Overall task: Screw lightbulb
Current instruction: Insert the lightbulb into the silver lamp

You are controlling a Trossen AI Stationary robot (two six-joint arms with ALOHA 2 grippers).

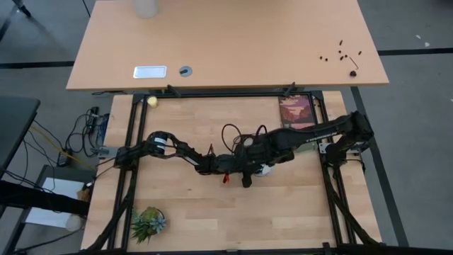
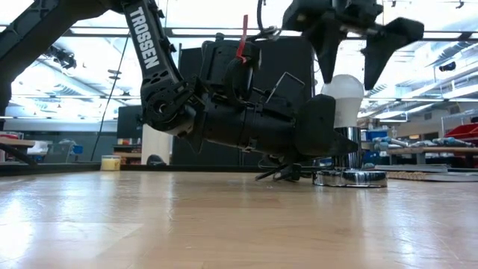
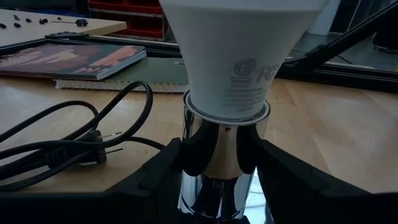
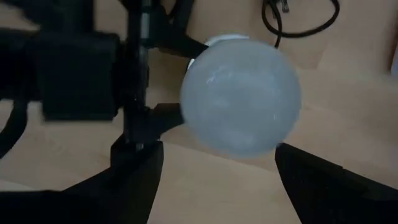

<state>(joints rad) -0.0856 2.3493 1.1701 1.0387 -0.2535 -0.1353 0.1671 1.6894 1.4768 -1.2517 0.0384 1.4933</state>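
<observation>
The white lightbulb (image 2: pixel 343 97) stands upright with its base in the chrome socket (image 3: pixel 221 155), whose round foot (image 2: pixel 349 178) rests on the wooden table. My left gripper (image 3: pixel 221 180) comes in low and level from the table's left and is shut on the socket stem. My right gripper (image 2: pixel 351 71) hangs above the bulb, pointing down and open. Its fingers (image 4: pixel 323 180) stand on either side of the bulb's dome (image 4: pixel 239 93), and no touch shows. In the high view both grippers meet at the table's middle (image 1: pixel 258 170). My left gripper pinches the chrome socket stem (image 3: pixel 193 155) between its two fingers, just under the bulb's neck. The fingers come level from the table's left, one on each side of the stem. The socket stands upright with its foot on the table.
A black cord with a plug (image 3: pixel 81 149) lies coiled on the table beyond the socket. A spiral-bound book (image 1: pixel 297 111) lies at the far right, a small plant (image 1: pixel 148 223) at the near left, and a yellow jar (image 1: pixel 151 101) at the far left.
</observation>
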